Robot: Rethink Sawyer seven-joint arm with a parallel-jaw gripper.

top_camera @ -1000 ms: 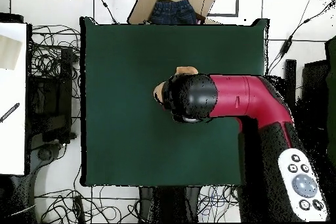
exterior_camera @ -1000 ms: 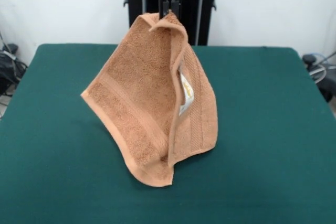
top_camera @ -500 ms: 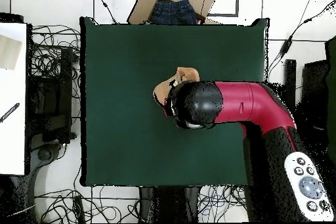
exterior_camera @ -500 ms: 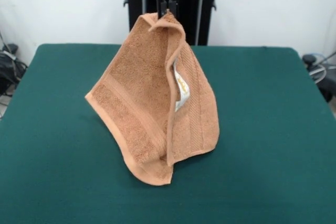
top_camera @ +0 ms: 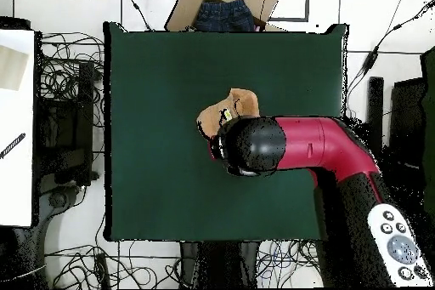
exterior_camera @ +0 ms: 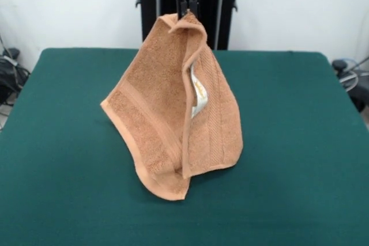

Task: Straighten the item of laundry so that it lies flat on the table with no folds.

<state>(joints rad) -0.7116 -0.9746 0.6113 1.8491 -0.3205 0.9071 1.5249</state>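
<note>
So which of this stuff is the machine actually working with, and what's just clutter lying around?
In use:
- towel, hanging folded from one pinched corner
- gripper, shut on that corner
- green table

Just lying about:
- cardboard box with dark cloth inside, beyond the table
- cables on the floor

White wall (exterior_camera: 69,4); tangled cables (top_camera: 72,91) on pale floor (top_camera: 357,14)
</note>
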